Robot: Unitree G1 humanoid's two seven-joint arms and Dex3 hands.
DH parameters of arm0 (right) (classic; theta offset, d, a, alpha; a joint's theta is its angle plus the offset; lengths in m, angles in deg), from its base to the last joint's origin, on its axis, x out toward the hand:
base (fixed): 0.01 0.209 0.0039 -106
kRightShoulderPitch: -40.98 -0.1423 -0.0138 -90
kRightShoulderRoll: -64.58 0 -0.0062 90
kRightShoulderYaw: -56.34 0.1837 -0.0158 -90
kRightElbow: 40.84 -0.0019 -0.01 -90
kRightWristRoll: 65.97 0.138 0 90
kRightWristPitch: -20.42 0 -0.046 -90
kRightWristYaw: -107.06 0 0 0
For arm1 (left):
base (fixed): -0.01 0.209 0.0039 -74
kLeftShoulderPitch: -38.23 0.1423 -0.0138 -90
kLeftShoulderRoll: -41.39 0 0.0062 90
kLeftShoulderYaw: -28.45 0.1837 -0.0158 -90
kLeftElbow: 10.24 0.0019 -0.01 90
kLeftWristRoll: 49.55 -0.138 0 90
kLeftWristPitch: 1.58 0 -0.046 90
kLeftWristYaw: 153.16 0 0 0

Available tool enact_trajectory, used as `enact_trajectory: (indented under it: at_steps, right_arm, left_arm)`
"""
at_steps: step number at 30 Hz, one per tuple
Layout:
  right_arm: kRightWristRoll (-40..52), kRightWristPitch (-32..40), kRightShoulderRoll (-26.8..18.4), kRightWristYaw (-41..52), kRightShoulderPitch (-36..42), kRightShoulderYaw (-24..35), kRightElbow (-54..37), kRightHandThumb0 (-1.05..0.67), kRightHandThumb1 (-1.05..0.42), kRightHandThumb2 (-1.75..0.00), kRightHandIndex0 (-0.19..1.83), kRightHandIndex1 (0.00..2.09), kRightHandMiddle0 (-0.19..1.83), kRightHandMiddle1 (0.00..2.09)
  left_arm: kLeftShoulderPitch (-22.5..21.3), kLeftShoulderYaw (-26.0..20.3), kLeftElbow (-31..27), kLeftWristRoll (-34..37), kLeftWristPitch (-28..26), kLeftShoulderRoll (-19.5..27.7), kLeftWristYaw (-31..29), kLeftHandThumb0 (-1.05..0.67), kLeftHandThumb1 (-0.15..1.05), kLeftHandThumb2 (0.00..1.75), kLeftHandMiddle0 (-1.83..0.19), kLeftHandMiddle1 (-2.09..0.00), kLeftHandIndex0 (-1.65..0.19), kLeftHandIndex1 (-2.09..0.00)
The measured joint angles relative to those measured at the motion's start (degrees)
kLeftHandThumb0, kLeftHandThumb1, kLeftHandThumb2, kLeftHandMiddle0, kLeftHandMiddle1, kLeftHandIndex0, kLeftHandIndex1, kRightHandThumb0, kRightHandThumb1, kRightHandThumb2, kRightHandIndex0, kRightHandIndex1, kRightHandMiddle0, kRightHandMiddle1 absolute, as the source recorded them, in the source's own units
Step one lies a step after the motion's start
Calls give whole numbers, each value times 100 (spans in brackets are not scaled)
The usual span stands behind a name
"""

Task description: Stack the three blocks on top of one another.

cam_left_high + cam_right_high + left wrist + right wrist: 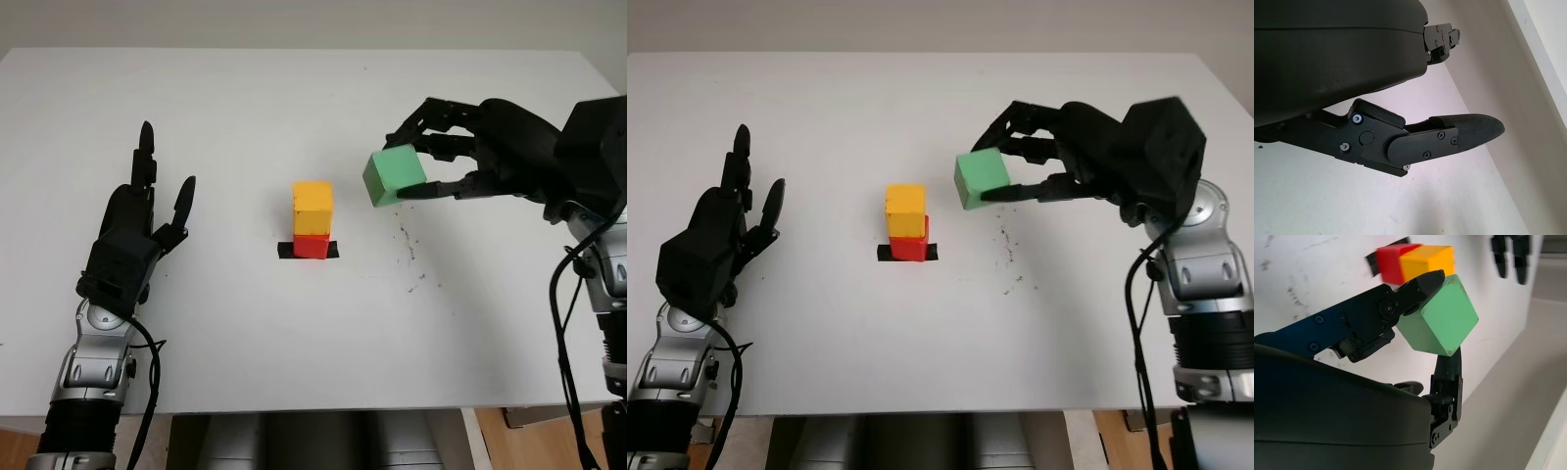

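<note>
Right hand [460,147] around green block [394,175]

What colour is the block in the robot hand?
Green, best seen in the right wrist view.

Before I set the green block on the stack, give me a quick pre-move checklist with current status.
1. Right hand grips green block, held off the table: ok.
2. Yellow block sits on red block: ok.
3. Yellow top bare: ok.
4. Green block over the stack: not ok, it is off to the right.
5. Left hand open, well left of the stack: ok.
6. Yellow squarely centred on red: cannot tell.
</note>
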Motion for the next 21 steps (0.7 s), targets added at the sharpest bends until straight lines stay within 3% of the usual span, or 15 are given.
enact_trajectory:
  at_steps: [3,9,21]
  right_arm:
    - [353,841,183,-137,-151,104,-208,-35,-104,-11,18,0,2,193]
    - [619,1890,570,-629,-381,172,-686,-36,-105,-20,14,0,-4,206]
    - [637,3150,1358,-1680,-660,-21,-1511,-40,-105,-14,17,1,-2,200]
  left_arm:
    - [8,0,-37,3,0,0,1,-73,105,60,19,-1,18,-5]
    - [20,0,-67,-44,-2,0,41,-75,105,60,19,-3,18,-5]
    - [23,1,-69,-94,-12,1,48,-78,105,59,19,-2,18,-5]
